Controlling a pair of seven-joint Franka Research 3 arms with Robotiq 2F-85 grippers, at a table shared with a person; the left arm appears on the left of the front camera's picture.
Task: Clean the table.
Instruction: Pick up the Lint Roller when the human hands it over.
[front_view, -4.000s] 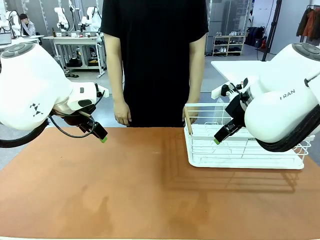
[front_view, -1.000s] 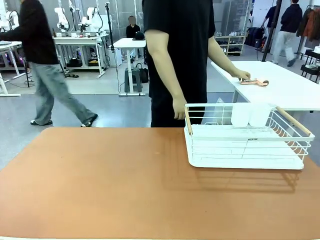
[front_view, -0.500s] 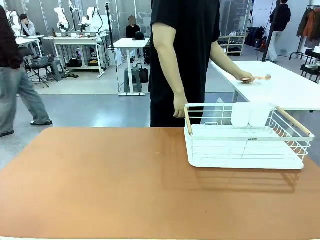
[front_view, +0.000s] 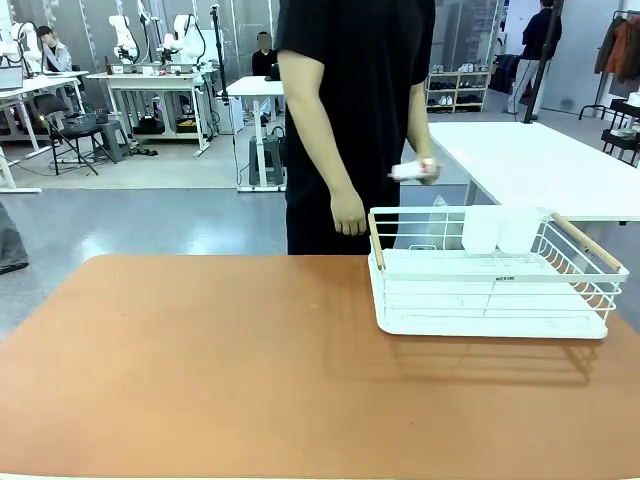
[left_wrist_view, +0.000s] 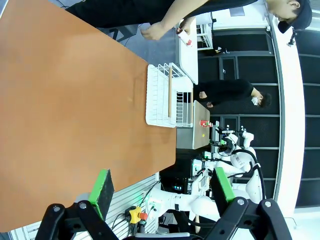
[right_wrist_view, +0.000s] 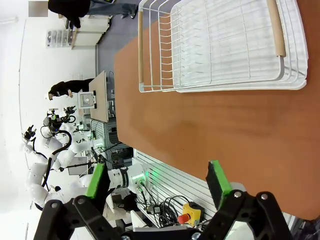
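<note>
The table (front_view: 220, 370) has a matte terracotta top. The left wrist view looks down on the table (left_wrist_view: 65, 100) from high above. There my left gripper (left_wrist_view: 162, 187) is open, with nothing between its green pads. In the right wrist view my right gripper (right_wrist_view: 156, 179) is also open and empty, high above the table (right_wrist_view: 210, 130). A person in black stands at the far edge. One of the person's hands (front_view: 420, 170) holds a small white and red object over the gap behind the rack. The other hand (front_view: 348, 213) hangs free.
A white wire rack (front_view: 490, 270) with wooden handles sits on the table's right side, with a white holder (front_view: 500, 228) at its far wall. The same rack (right_wrist_view: 225, 45) lies ahead of my right gripper. A white-topped table (front_view: 540, 160) stands behind at the right.
The person has drawn the hand back from the white-topped table with a small object in it and turned toward the rack. A passer-by at the left has almost walked out of the picture.
</note>
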